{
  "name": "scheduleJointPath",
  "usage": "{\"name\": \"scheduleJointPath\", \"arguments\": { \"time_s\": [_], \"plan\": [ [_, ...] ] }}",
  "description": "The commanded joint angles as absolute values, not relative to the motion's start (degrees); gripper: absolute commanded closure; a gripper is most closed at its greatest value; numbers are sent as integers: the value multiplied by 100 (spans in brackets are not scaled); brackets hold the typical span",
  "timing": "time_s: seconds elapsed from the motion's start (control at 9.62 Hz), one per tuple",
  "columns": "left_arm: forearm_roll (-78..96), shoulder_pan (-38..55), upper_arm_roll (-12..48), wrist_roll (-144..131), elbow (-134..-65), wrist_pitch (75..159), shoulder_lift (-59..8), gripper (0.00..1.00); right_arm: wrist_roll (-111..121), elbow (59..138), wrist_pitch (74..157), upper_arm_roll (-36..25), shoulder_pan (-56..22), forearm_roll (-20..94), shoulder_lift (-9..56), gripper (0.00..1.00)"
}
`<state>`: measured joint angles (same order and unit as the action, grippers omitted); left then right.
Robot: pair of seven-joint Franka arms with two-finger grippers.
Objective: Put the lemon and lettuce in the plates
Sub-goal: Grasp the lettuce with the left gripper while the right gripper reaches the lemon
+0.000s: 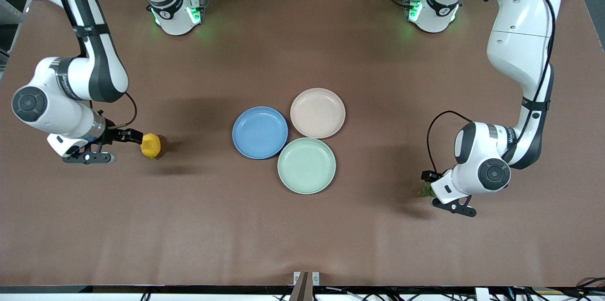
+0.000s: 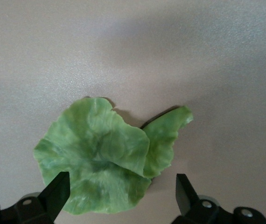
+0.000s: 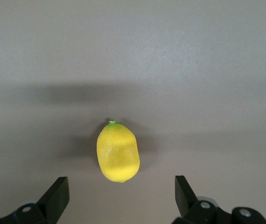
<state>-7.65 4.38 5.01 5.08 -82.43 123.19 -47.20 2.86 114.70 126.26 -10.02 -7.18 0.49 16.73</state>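
front view: right gripper point(image 1: 137, 136) open by lemon point(image 1: 151, 145).

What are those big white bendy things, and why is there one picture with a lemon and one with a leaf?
They are two robot arms. A high camera shows the whole brown table; each arm also carries a small camera by its pincer. The right gripper hangs open over the lemon, and the left gripper hangs open over the lettuce. Neither holds anything yet. In the middle sit three empty plates: the blue plate, the beige-pink plate and the mint-green plate.
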Motion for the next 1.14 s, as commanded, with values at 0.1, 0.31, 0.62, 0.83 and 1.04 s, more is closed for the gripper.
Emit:
{"name": "scheduleJointPath", "arguments": {
  "time_s": [0.1,0.31,0.62,0.83,1.04],
  "plan": [
    [-888,431,510,606,-8165,12419,-4860,0,692,11470,12919,-984,-615,570,1994,0],
    [-896,431,510,606,-8165,12428,-4895,0,765,11470,13060,-976,-554,571,2161,0],
    [-739,361,519,493,-8174,12709,-4896,100,782,11548,13341,-976,-580,571,2338,0],
    [-738,422,510,317,-8174,12709,-4887,100,782,11715,13657,-976,-606,571,2434,0],
    [-738,431,518,290,-8174,12709,-4852,100,782,11768,13754,-967,-615,571,2513,0]
  ]
}}
